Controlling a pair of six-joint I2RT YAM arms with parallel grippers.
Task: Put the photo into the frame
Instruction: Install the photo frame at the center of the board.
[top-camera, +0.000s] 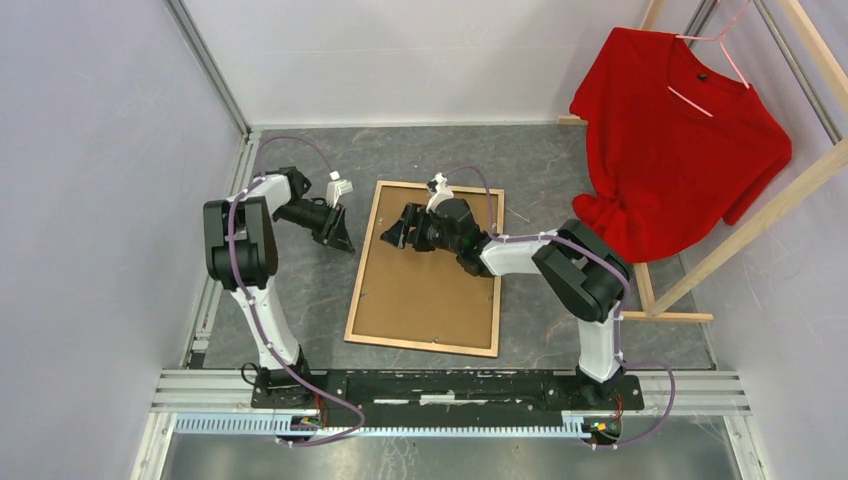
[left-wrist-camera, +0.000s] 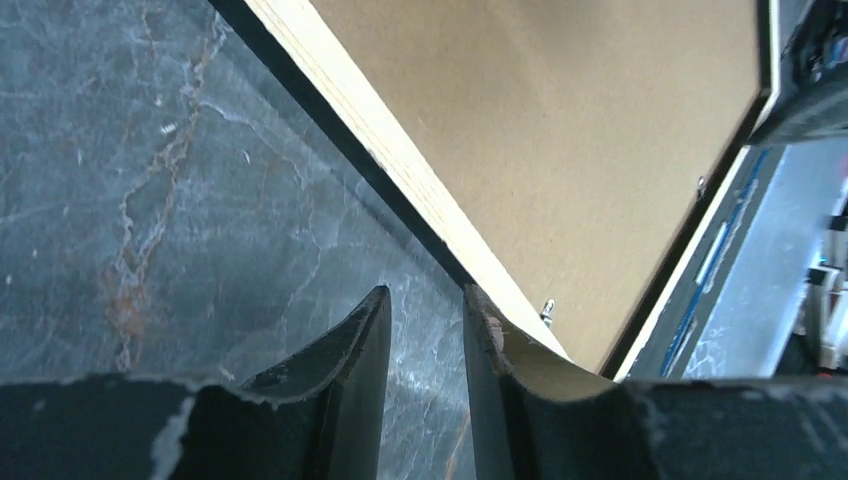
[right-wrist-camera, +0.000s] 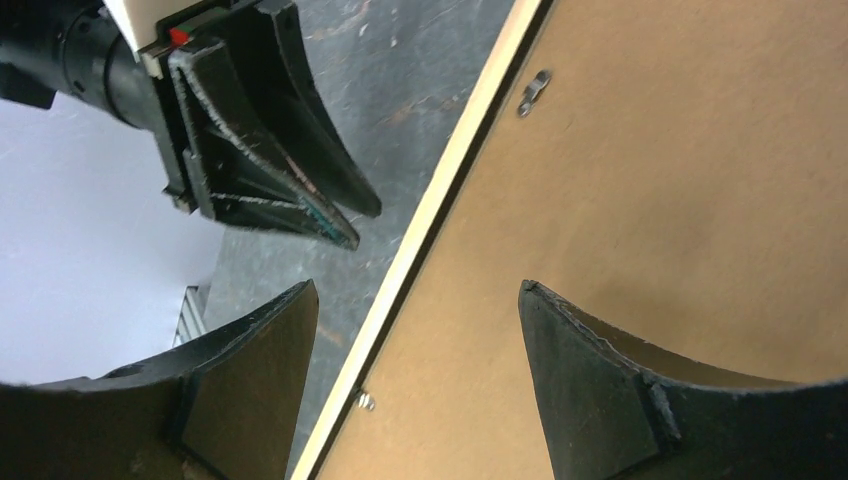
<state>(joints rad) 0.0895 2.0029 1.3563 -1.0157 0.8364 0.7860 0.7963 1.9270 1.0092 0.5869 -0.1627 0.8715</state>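
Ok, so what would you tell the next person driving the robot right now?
Left fingers: a little apart, empty, beside the frame at its left rail.
Right fingers: wide open, empty, over the frame's upper left part.
The frame lies back-up on the table, with the brown backing board in it.
The photo is not in view; it may be under the board.
Left to do: check the photo is inside.
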